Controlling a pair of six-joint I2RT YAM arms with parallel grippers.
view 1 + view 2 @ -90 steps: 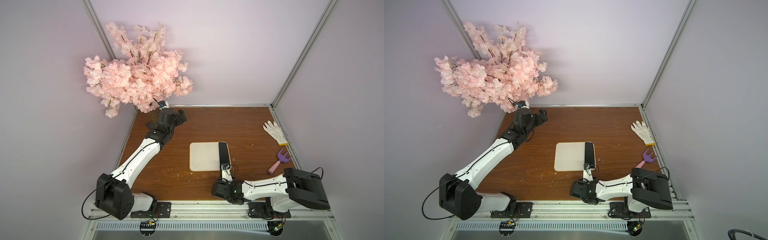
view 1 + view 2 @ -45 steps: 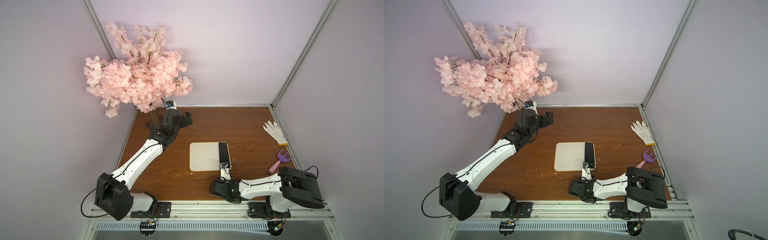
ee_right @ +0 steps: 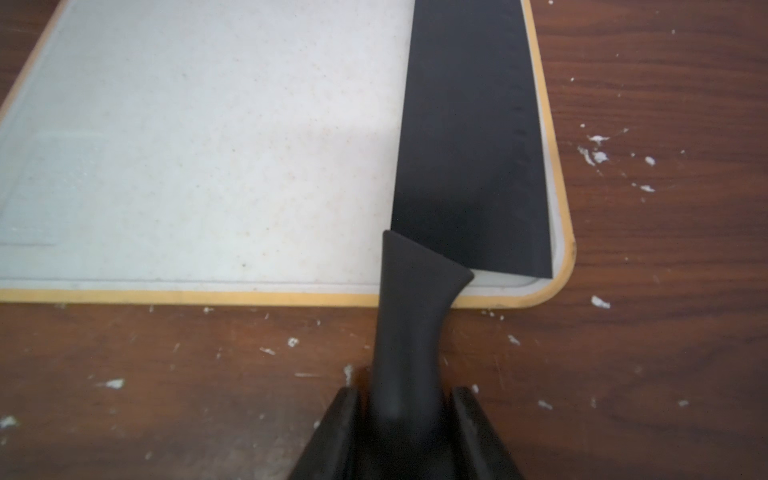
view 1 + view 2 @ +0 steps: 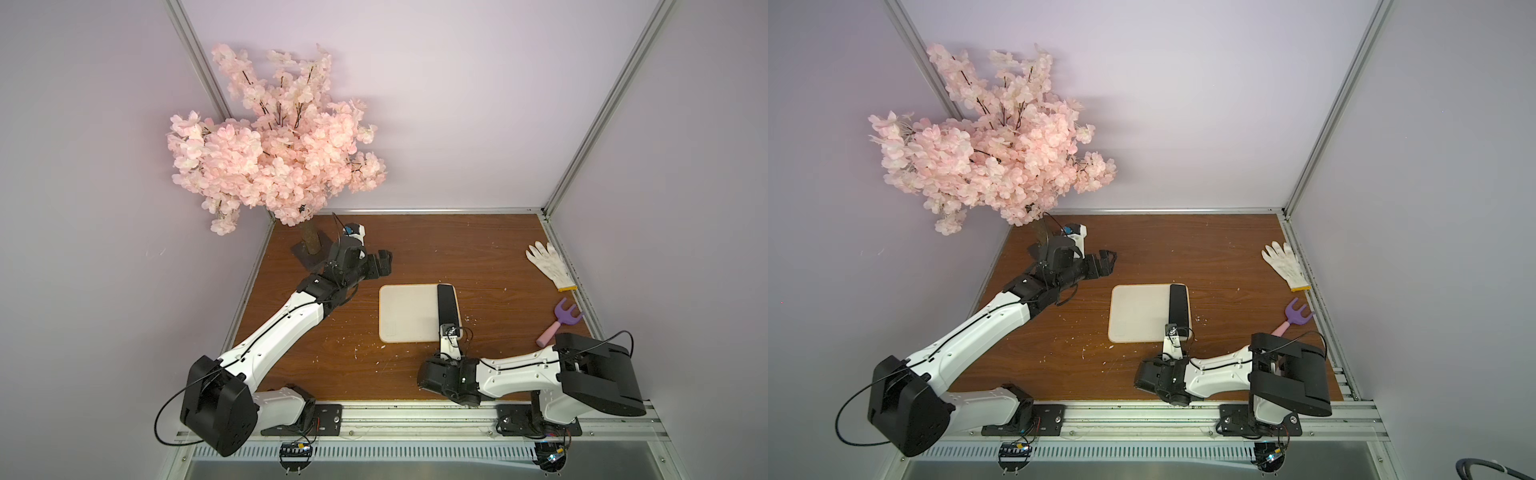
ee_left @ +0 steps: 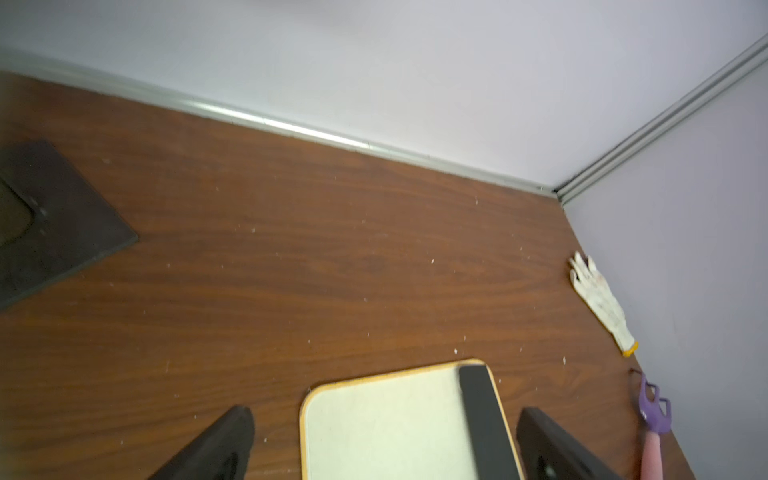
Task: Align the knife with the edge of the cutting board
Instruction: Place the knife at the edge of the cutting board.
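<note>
— Along the right edge of the cutting board [image 4: 405, 313], in a top view, lies the knife [image 4: 448, 305], blade flat; the right gripper [image 4: 450, 332] sits at its handle end.
— Left wrist view?
— Empty, the left gripper [image 5: 386, 412] stands spread wide, apart from the blade.
— Right wrist?
— Both fingers [image 3: 340, 432] clamp the handle just off the board.
</note>
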